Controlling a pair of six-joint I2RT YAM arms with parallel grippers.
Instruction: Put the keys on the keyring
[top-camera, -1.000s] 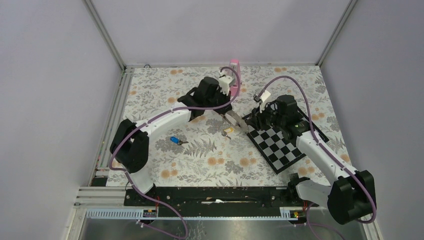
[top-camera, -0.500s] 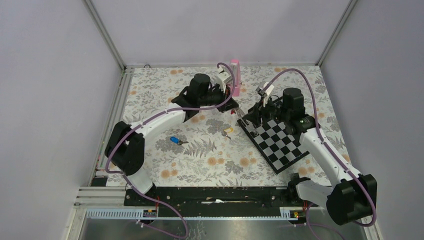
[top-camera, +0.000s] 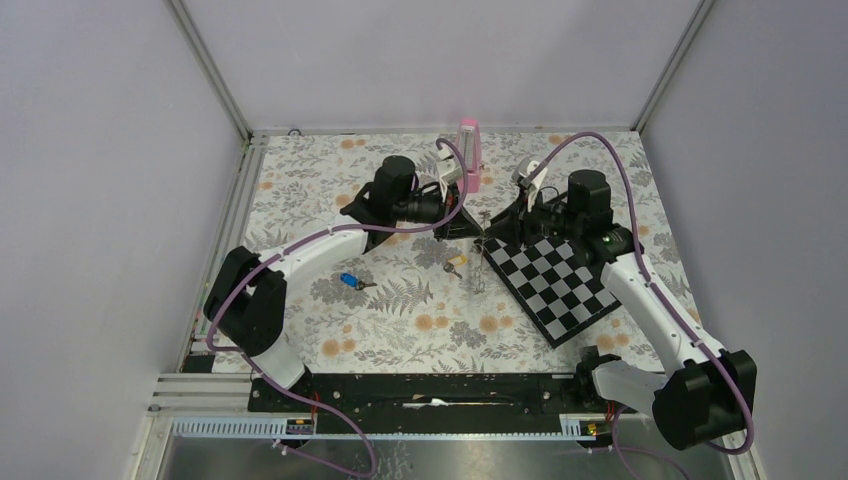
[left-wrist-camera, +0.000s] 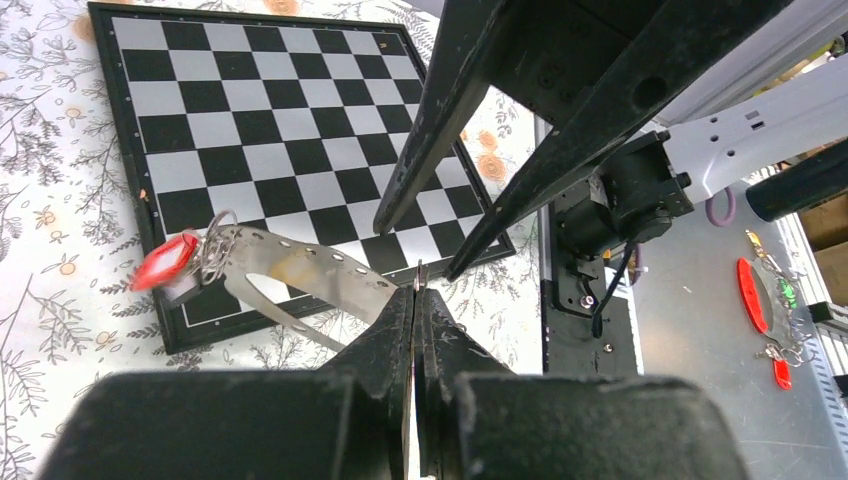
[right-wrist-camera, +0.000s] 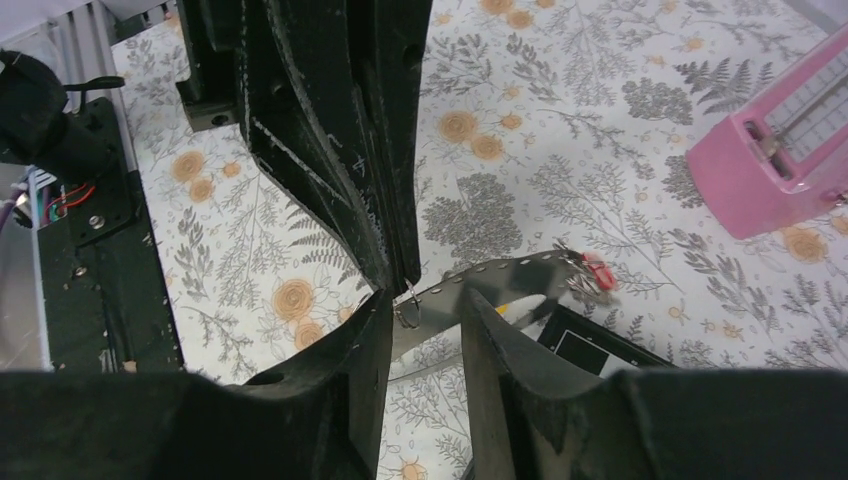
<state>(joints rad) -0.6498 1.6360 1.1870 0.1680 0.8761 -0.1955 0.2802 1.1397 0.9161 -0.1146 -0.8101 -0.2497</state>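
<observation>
Pinching a tiny ring at the keyring's (left-wrist-camera: 300, 270) strap end, the left gripper (left-wrist-camera: 416, 292) is clamped fully closed. The right gripper (right-wrist-camera: 425, 300) sits part-open astride that ring, holding nothing. The strap dangles limp near the chessboard (top-camera: 560, 290) corner. Looks light and floppy, so grab metal, not strap. The yellow key (top-camera: 456, 261) and blue key (top-camera: 349, 279) lie on the table (top-camera: 300, 190). No containers anywhere.

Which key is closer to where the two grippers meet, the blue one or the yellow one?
The yellow key. It lies close by the keyring, beside the chessboard; the blue key lies far off to the left.
</observation>
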